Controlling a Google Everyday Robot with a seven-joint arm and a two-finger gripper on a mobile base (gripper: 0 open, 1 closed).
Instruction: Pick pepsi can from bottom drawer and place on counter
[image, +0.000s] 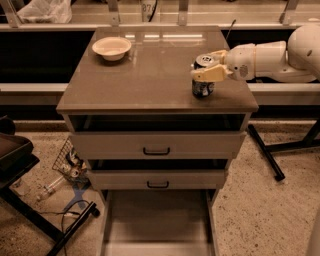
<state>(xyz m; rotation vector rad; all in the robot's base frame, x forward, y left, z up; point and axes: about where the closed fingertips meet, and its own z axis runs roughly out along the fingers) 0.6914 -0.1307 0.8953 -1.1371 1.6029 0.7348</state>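
tool (206, 67) gripping pepsi can (202, 88) | can upright on counter (145, 82), right front | bottom drawer (157, 222) open

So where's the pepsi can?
In the camera view, the pepsi can is at the front right corner of the counter, in the gripper, far from the bowl.

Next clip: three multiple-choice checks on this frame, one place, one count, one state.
1. Where is the pepsi can? A in the bottom drawer; B on the counter; C on the floor.
2. How many black handles show? A one; B two; C four.
3. The bottom drawer is: A open; B shut; C missing.
Answers: B, it stands near the counter's right front corner, the hand clasping its top; B, one sits above the other; A, its floor is exposed.
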